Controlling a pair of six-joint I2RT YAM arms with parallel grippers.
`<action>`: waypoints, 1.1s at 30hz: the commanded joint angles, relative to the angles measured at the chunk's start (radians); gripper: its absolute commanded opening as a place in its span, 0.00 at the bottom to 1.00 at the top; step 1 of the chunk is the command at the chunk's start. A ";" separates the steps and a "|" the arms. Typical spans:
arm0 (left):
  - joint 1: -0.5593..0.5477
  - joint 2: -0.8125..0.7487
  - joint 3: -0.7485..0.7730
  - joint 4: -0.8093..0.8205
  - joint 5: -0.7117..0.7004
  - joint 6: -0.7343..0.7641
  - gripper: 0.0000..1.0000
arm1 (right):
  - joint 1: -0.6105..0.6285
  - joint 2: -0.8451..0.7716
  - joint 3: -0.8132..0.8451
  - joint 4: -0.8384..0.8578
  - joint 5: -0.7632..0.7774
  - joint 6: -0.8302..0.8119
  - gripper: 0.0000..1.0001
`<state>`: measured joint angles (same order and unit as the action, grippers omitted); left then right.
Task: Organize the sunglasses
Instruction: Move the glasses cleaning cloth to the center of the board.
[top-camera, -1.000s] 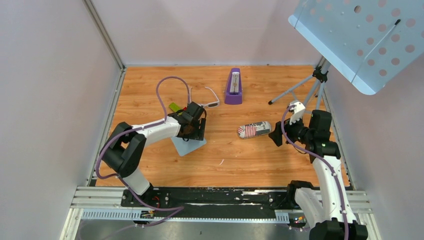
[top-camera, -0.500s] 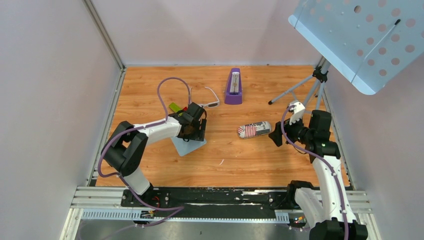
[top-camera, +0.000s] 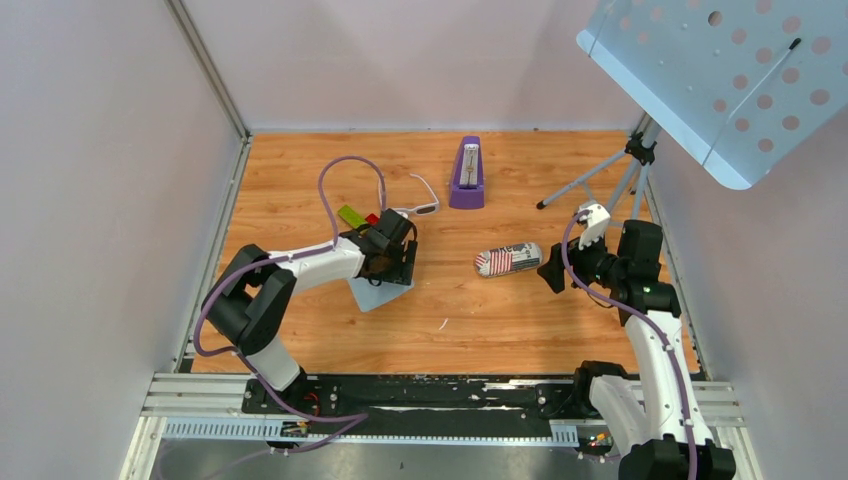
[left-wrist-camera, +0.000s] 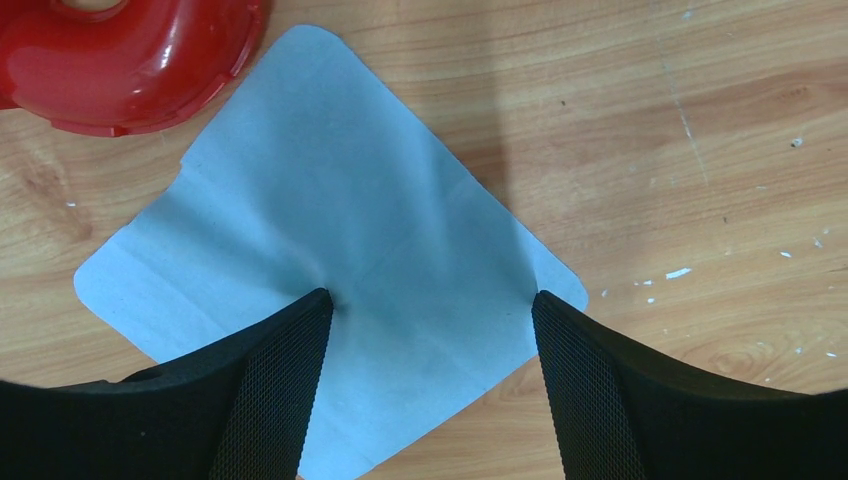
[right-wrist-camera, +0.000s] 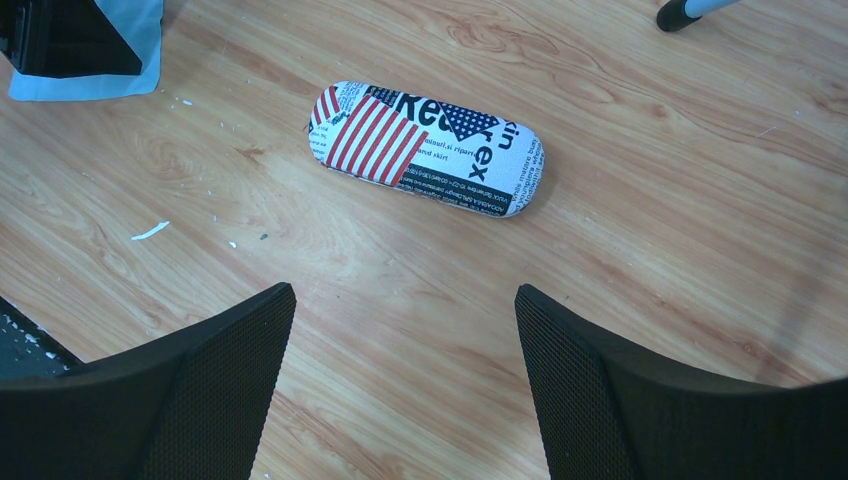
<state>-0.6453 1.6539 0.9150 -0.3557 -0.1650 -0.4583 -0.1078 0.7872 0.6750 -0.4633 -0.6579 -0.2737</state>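
Note:
The white-framed sunglasses (top-camera: 421, 203) lie open on the wooden table, behind my left gripper. My left gripper (top-camera: 397, 268) is open over the light blue cloth (top-camera: 374, 293). In the left wrist view its fingertips (left-wrist-camera: 318, 310) press down on the cloth (left-wrist-camera: 340, 230), one near the middle, the other at its right edge. The stars-and-stripes case (top-camera: 507, 259) lies closed at centre right. My right gripper (top-camera: 553, 268) is open and empty, just right of the case; the case (right-wrist-camera: 428, 148) lies ahead of its jaws.
A purple metronome (top-camera: 466, 174) stands at the back centre. A red round object (left-wrist-camera: 120, 50) and a green item (top-camera: 349, 214) lie by the cloth. A tripod stand (top-camera: 625, 170) with a perforated plate (top-camera: 715, 70) occupies the back right. Side walls enclose the table.
My left gripper has shifted slightly right and nearer onto the cloth, uncovering more of the red object behind it. The right arm, case and sunglasses have not moved.

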 joint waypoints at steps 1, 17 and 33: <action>-0.028 0.020 -0.050 0.008 0.088 -0.038 0.77 | -0.015 -0.005 -0.014 0.009 0.000 -0.009 0.86; -0.028 -0.068 0.039 -0.158 -0.074 -0.001 0.80 | -0.015 -0.011 -0.014 0.009 -0.002 -0.010 0.86; -0.050 -0.125 0.034 0.005 0.159 0.100 0.38 | -0.015 -0.013 -0.014 0.008 -0.005 -0.010 0.86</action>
<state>-0.6724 1.4601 0.9253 -0.3748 -0.0845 -0.4019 -0.1078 0.7868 0.6750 -0.4633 -0.6579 -0.2756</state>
